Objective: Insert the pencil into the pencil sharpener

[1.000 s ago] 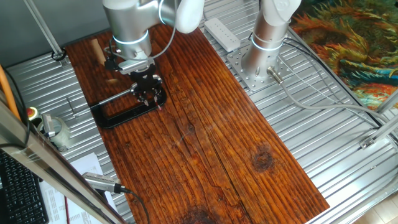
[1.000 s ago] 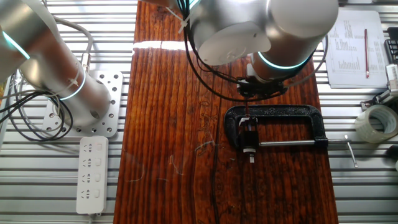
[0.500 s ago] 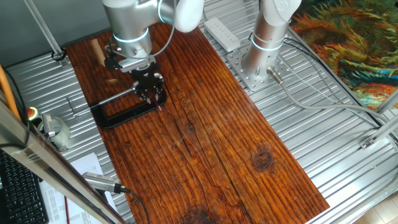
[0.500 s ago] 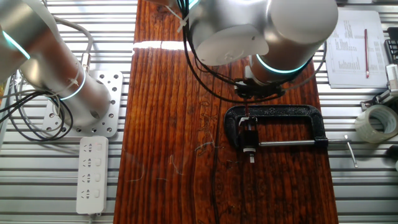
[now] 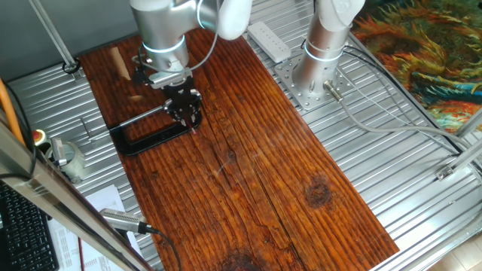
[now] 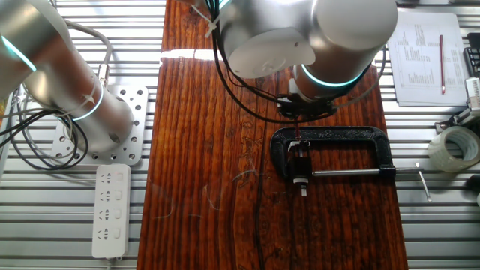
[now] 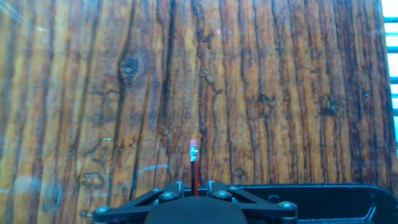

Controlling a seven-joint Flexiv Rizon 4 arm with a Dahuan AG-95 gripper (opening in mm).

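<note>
My gripper [image 5: 188, 117] is shut on the pencil [image 7: 194, 169], a thin red stick whose pale pink end [image 7: 194, 145] points away from the hand. In the other fixed view the pencil [image 6: 298, 134] shows as a thin red line under the wrist, crossing the black C-clamp's frame [image 6: 337, 135]. The pencil sharpener [image 6: 299, 157] is a small dark block held in the clamp's jaws, just beyond the pencil. In the hand view only the clamp's edge [image 7: 311, 198] shows and the sharpener is hidden.
The clamp [image 5: 147, 139] lies on the wooden board with its silver rod [image 6: 360, 173] pointing off the board. A thick pale dowel [image 5: 117, 62] lies at the board's far corner. A second arm's base [image 5: 316, 68], a power strip [image 6: 109, 206] and a tape roll [image 6: 454, 148] stand off the board.
The arm has shifted slightly sideways along the clamp, but the pencil has stayed in place. The clamp and sharpener have not moved.
</note>
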